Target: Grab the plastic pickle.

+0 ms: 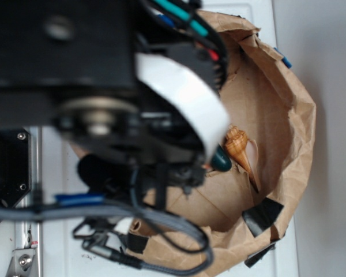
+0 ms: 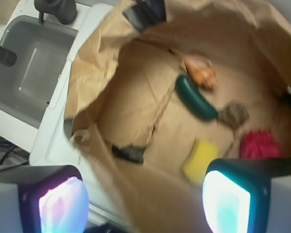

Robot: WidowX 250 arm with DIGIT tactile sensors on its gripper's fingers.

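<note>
Inside the brown paper bag (image 2: 111, 77), the plastic pickle (image 2: 196, 98) lies between the tan seashell (image 2: 201, 72) and a grey-brown rock (image 2: 234, 115); the end effector (image 2: 145, 196) hovers above, spread wide, empty.

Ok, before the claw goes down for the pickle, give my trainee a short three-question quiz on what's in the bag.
1. True or false: the pickle lies inside the paper bag.
2. Multiple choice, wrist view: which thing touches the pickle's lower end? A) the red thing B) the grey-brown rock C) the yellow block
3. Fill in: left of the bag in the wrist view is a grey ____.

Key:
1. True; it lies beside the seashell.
2. B
3. sink
</note>
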